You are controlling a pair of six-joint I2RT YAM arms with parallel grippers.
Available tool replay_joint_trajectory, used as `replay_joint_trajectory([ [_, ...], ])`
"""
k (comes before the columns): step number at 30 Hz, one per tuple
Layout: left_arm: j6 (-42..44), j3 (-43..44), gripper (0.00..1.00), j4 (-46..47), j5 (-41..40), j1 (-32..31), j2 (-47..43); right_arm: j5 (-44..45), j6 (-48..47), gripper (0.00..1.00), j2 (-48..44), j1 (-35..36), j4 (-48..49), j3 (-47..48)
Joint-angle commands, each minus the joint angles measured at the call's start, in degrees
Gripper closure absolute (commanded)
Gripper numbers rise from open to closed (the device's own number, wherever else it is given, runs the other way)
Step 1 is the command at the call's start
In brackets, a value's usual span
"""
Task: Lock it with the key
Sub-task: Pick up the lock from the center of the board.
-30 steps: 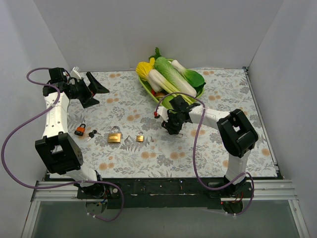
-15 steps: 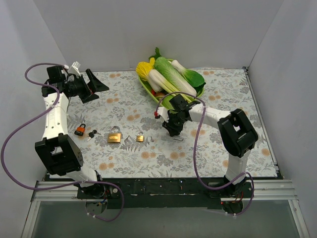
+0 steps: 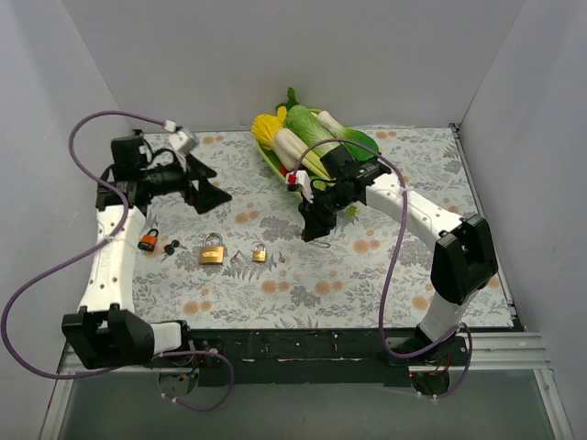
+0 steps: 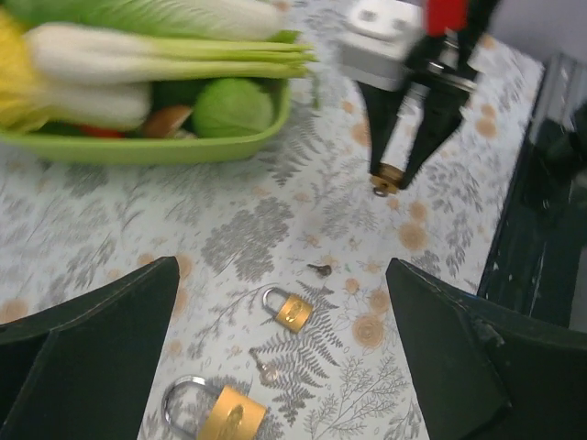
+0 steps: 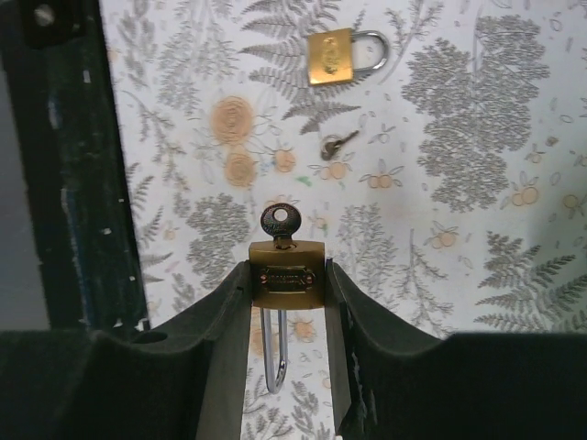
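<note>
My right gripper (image 3: 317, 227) is shut on a small brass padlock (image 5: 286, 280) and holds it above the table, right of centre. A key (image 5: 280, 223) is in the padlock's keyhole, and its shackle (image 5: 276, 357) hangs between the fingers. The left wrist view also shows this padlock (image 4: 389, 178) in the right gripper. My left gripper (image 3: 220, 188) is open and empty, above the table's left part (image 4: 284, 344). Below it lie a large brass padlock (image 3: 213, 250), a small brass padlock (image 3: 260, 253) and a loose key (image 4: 264, 368).
A green tray (image 3: 275, 165) of vegetables stands at the back centre. An orange padlock (image 3: 148, 240) and black keys (image 3: 171, 245) lie at the left. A small dark key (image 4: 320, 269) lies near the small padlock (image 4: 287, 309). Grey walls enclose the table.
My right gripper has risen from the table and moved back with the padlock and key in it. My left gripper has swung from the far left corner towards the middle.
</note>
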Motion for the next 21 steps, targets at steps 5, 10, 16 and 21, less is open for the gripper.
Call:
replay_joint_trajectory([
  [5, 34.31, -15.61, 0.11, 2.04, -6.15, -24.93, -14.43, -16.91, 2.02, 0.99, -4.67, -0.37, -7.87, 1.65],
  [10, 46.86, -21.24, 0.25, 5.39, -8.09, -32.94, -17.26, -21.66, 2.37, 0.99, -4.23, -0.37, -9.1, 1.73],
  [16, 50.49, -23.88, 0.35, 8.73, -9.41, -39.79, -16.56, -24.92, 2.99, 0.99, -4.4, -0.28, -8.92, 1.56],
  [21, 49.45, -25.38, 0.41, 13.83, -11.6, -44.19, -15.42, -25.36, 3.07, 0.99, -4.93, 0.07, -8.92, 1.38],
])
